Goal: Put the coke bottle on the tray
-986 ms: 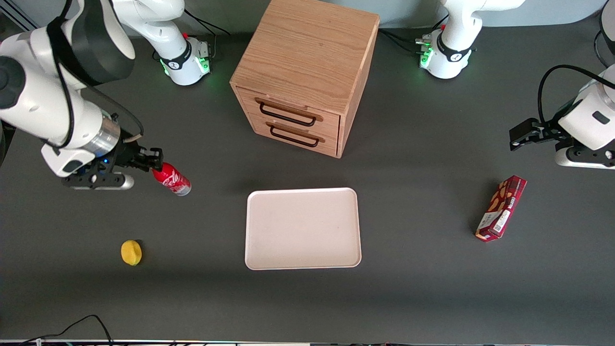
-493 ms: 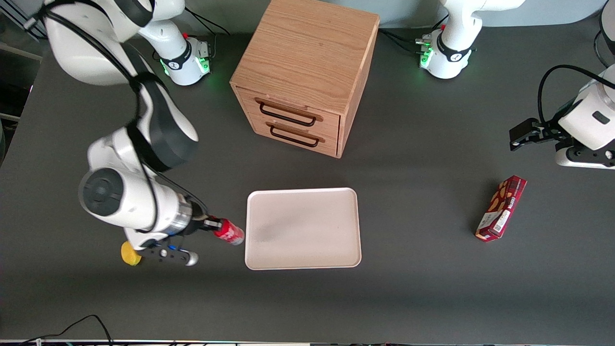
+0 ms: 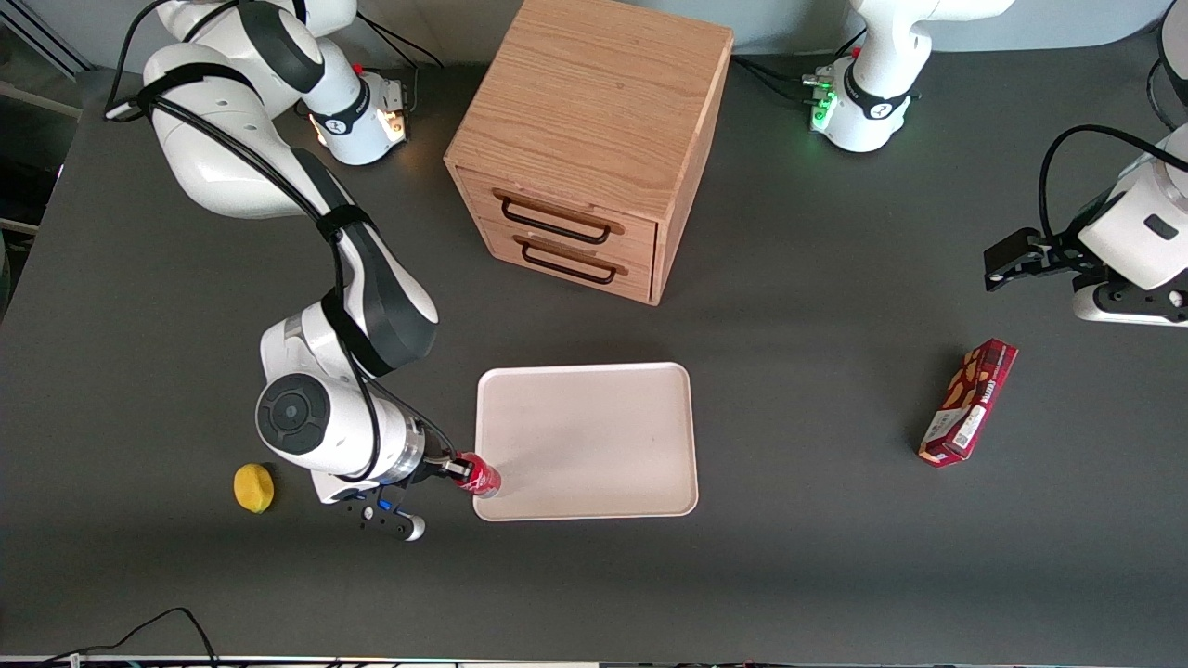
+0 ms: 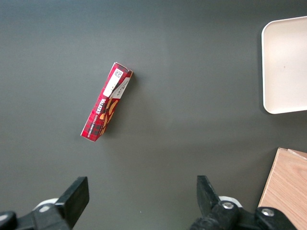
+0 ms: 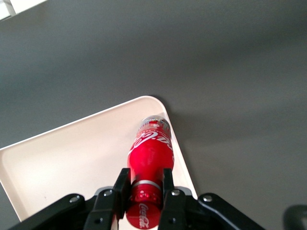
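Since half a second ago the right arm has been carrying the coke bottle (image 3: 477, 477) away from the open bench (image 3: 835, 575) and toward the tray (image 3: 594, 436), so the bottle is now hanging over the tray's corner nearest the working arm and the front camera. The gripper (image 3: 457, 468) is gripping the bottle just below its red cap, the jaws closed against both sides of the neck (image 5: 145, 184), with the body and clear base pointing away from the jaws over the tray's rim (image 5: 178, 148). Whether the base is touching the tray cannot be told. The lemon (image 3: 253, 488) is lying on the bench close to the wrist, away from the tray. The snack box (image 3: 967, 401) is lying well apart from the jaws, toward the parked arm's end, and the wooden drawer cabinet (image 3: 594, 139) is standing farther from the front camera than the tray.
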Motion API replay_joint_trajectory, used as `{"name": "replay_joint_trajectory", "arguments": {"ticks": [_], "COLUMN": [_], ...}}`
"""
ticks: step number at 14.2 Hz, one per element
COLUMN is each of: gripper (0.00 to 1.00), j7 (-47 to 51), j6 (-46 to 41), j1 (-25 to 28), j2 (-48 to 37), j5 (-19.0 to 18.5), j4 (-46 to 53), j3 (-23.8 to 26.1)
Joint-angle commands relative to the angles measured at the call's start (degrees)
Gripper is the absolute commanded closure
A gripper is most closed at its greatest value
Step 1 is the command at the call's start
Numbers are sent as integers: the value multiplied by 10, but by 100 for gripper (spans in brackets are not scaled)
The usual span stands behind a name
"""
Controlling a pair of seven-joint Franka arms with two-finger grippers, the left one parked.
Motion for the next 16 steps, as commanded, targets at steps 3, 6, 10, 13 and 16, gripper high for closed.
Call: {"name": "replay_joint_trajectory", "arguments": {"ticks": [3, 6, 10, 13, 16], "gripper": [100, 0, 0, 0, 0], "j7": [41, 41, 15, -114, -223], "j6": [13, 10, -65, -193, -253], "j1": [18, 13, -8, -51, -103], "j2": [22, 18, -36, -148, -274], "j5": [-13, -30, -34, -31, -20], "j4": [30, 28, 29, 19, -82], "j3": [-2, 1, 12, 15, 1]}}
